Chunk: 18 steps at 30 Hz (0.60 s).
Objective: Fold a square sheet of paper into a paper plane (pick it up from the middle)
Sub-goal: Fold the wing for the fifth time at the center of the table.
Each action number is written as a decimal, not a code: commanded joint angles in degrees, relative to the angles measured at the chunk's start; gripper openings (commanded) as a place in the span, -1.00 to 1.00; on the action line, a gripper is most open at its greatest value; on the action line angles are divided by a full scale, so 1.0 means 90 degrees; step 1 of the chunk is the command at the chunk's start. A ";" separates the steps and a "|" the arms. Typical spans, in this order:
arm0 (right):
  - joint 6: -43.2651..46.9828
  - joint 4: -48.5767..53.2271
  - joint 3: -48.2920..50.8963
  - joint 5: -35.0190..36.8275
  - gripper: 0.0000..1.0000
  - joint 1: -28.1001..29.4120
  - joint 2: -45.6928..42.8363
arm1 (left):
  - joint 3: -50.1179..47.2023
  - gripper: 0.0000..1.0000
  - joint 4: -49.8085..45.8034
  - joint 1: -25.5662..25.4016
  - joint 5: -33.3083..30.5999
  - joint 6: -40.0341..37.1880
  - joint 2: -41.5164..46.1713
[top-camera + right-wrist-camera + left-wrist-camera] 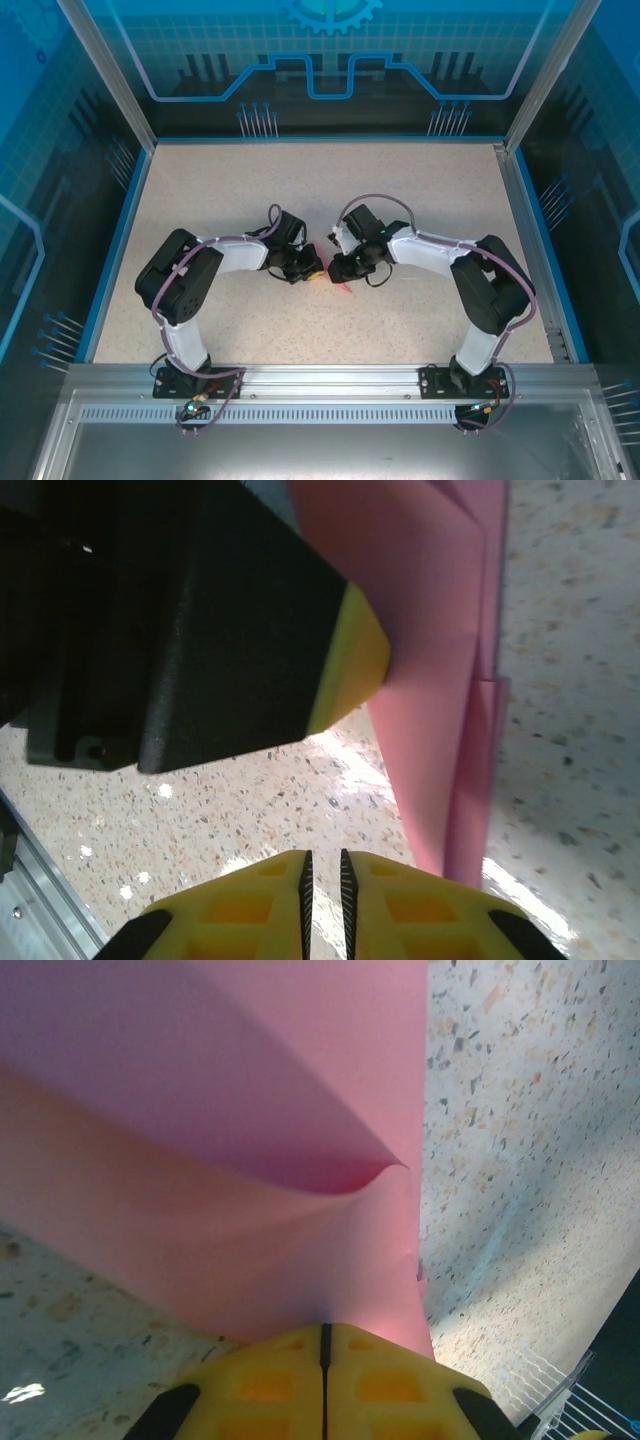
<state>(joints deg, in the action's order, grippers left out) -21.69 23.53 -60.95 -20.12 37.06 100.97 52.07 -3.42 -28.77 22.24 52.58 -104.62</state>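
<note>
While it bends in soft folded layers above the speckled desk [520,1140], the pink paper sheet [200,1160] sits at the middle of the work area. Its lower edge is pinched in my left gripper [323,1335], whose yellow fingers [270,1385] press together with only a hairline seam between them.

From my left wrist, one layer of the sheet curls over another and ends in a small pointed lip just above the grip. The sheet's straight right edge runs up against the view of the desk.

From my right wrist, the same sheet shows as a tall narrow band with overlapping layers along its right side. The yellow tip of my left gripper touches its left face; whether the band's lower end meets the desk I cannot tell. My right gripper [323,865] hovers just beside the paper. Its two yellow fingers are parted by a narrow slit, grasping nothing, with only desk showing through the gap.

From overhead, both grippers meet nose to nose near the desk's centre, a thin sliver of pink showing just below and between them. My left arm [190,280] and right arm [485,285] bend inward from their bases on the metal rail [320,378] at the near edge. Blue translucent panels [320,60] wall the desk on three sides.
</note>
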 commanded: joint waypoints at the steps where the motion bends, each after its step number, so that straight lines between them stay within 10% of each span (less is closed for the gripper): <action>1: -0.0156 0.0257 -0.0147 0.0008 -0.67 0.0062 0.0314 | -0.0044 -0.86 -0.0753 0.0005 -0.0605 0.0001 -0.0329; 18: -0.0071 0.0462 0.0099 0.0033 -0.71 -0.0163 0.0625 | -0.0044 -0.86 -0.0831 0.0012 -0.0679 0.0017 -0.0369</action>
<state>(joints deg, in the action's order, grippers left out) -22.48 25.56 -61.08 -19.33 36.53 105.32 52.40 -4.03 -28.77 22.17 52.58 -104.73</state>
